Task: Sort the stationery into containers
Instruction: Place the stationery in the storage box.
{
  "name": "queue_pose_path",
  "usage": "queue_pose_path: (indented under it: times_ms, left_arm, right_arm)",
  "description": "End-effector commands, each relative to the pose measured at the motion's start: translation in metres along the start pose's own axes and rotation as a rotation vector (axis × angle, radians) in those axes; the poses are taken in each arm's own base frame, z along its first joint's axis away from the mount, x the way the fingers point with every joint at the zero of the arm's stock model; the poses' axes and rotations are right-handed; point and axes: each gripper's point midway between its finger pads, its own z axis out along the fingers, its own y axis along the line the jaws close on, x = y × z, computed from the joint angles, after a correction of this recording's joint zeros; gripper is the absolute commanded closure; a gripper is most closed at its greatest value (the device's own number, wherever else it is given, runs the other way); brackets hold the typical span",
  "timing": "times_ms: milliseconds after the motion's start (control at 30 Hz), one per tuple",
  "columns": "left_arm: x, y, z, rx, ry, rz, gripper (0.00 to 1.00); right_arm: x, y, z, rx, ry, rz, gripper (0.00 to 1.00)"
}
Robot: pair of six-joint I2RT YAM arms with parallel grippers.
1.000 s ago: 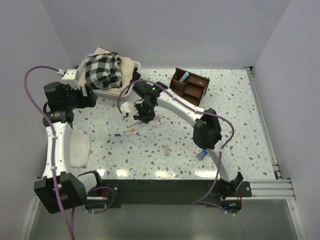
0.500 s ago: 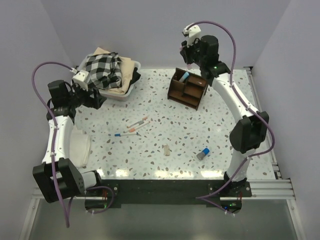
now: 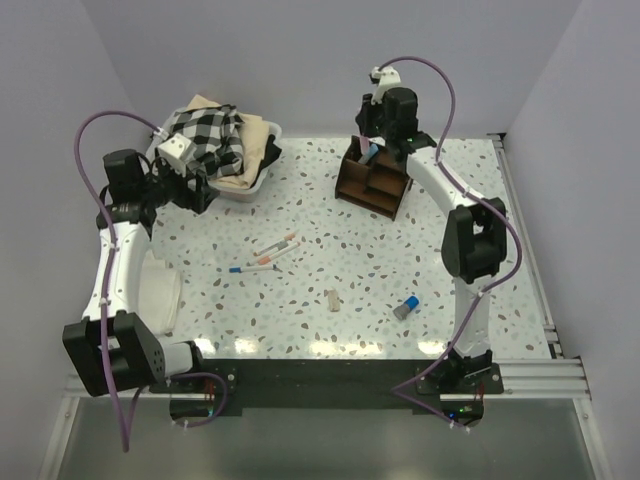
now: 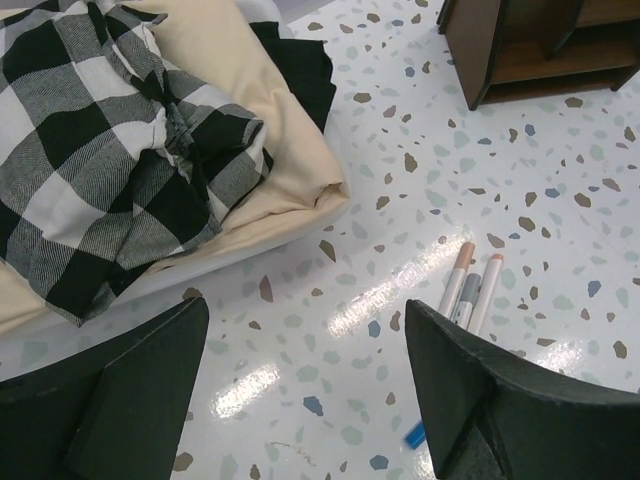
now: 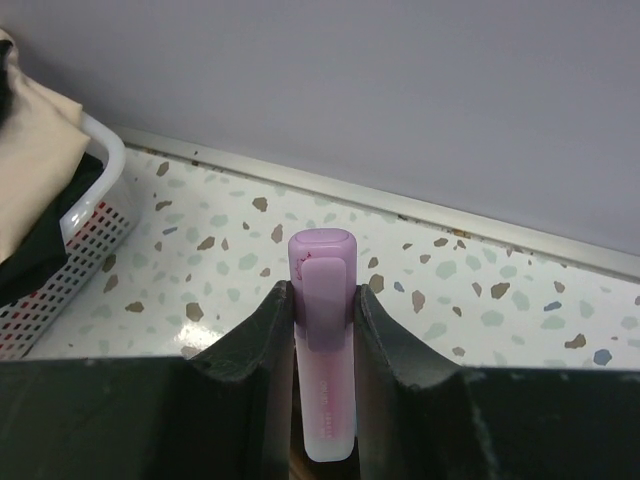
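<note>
The right gripper (image 5: 322, 300) pinches a pink highlighter (image 5: 322, 380) between its two fingers (image 5: 268, 350), with the capped end pointing up toward the camera. In the top view this gripper sits at the rear left corner of the dark brown desk organizer (image 3: 385, 185). Whether the highlighter's lower end has entered a compartment cannot be determined. A light blue pen (image 3: 372, 152) stands in the rear left compartment. The left gripper (image 4: 305, 315) hangs above the table (image 3: 480, 230) with jaws spread wide and nothing between them, just beside the white tub (image 3: 236, 192) that holds a checked cloth (image 4: 110, 150) and a beige cloth (image 4: 250, 100). Three white markers lie side by side on the table, a grey-capped one between two with orange ends, with a blue-tipped pen (image 3: 250, 267) just beside them. A beige stub (image 3: 332, 300) and a blue-grey cylinder (image 3: 406, 307) lie nearer the arm bases, well apart from the organizer.
</note>
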Motion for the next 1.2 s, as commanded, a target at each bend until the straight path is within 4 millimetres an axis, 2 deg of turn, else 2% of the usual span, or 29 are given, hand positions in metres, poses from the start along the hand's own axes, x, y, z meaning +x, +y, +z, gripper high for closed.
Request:
queue_pose_path:
  times_ms: [0,200,333,367,467,567,600,667,733,767,800,900,1033,1067,1100,1133,1167]
  left_arm:
    - [-0.021,0.0,0.006,-0.01,-0.01,0.089,0.16]
    - [-0.024,-0.002,0.014,0.001,-0.001,0.072,0.16]
    - [-0.028,0.004,0.017,-0.014,0.005,0.076,0.16]
    - [-0.028,0.011,0.017,-0.046,0.014,0.082,0.16]
    - [-0.036,0.025,0.015,-0.107,0.016,0.114,0.15]
    - [-0.042,0.029,0.016,-0.114,0.015,0.125,0.15]
    - [-0.043,0.028,0.016,-0.11,0.012,0.124,0.15]
    - [-0.045,0.027,0.018,-0.104,0.003,0.123,0.16]
    - [-0.044,0.026,0.02,-0.108,0.003,0.13,0.15]
    - [-0.038,0.042,0.018,-0.213,0.039,0.145,0.16]
    - [-0.037,0.041,0.024,-0.267,0.067,0.188,0.16]
    - [-0.037,0.062,0.02,-0.381,0.104,0.296,0.13]
    - [-0.067,0.067,0.022,-0.378,0.044,0.347,0.12]
    - [-0.072,0.06,0.025,-0.341,0.019,0.353,0.11]
    - [-0.077,0.057,0.026,-0.32,0.003,0.356,0.11]
    - [-0.079,0.051,0.026,-0.296,-0.009,0.36,0.12]
    - [-0.08,0.038,0.03,-0.233,-0.022,0.381,0.11]
  right_arm:
    - [-0.053,-0.004,-0.003,0.014,-0.172,0.046,1.0]
    - [-0.035,-0.005,0.012,0.009,-0.164,0.063,1.0]
    - [-0.027,-0.003,0.02,-0.011,-0.161,0.077,1.0]
    - [-0.026,-0.002,0.022,-0.014,-0.167,0.076,1.0]
    - [-0.022,-0.002,0.022,-0.01,-0.18,0.07,1.0]
    - [-0.015,-0.002,0.022,-0.018,-0.171,0.056,1.0]
    - [-0.007,-0.004,0.023,-0.015,-0.158,0.055,1.0]
    - [-0.009,-0.001,0.018,-0.023,-0.161,0.043,1.0]
    - [-0.003,0.003,0.014,-0.049,-0.146,0.022,0.82]
    - [-0.009,0.006,0.008,-0.065,-0.153,0.012,0.75]
    - [-0.003,0.007,0.006,-0.078,-0.139,0.001,0.61]
    - [-0.007,0.012,-0.007,-0.101,-0.126,-0.023,0.45]
    - [-0.023,0.014,-0.027,-0.101,-0.134,-0.023,0.4]
    - [-0.025,0.012,-0.032,-0.093,-0.13,-0.024,0.39]
    - [-0.039,0.015,-0.043,-0.094,-0.154,-0.027,0.39]
    - [-0.045,0.014,-0.048,-0.09,-0.161,-0.035,0.38]
    - [-0.047,0.015,-0.054,-0.092,-0.155,-0.038,0.38]
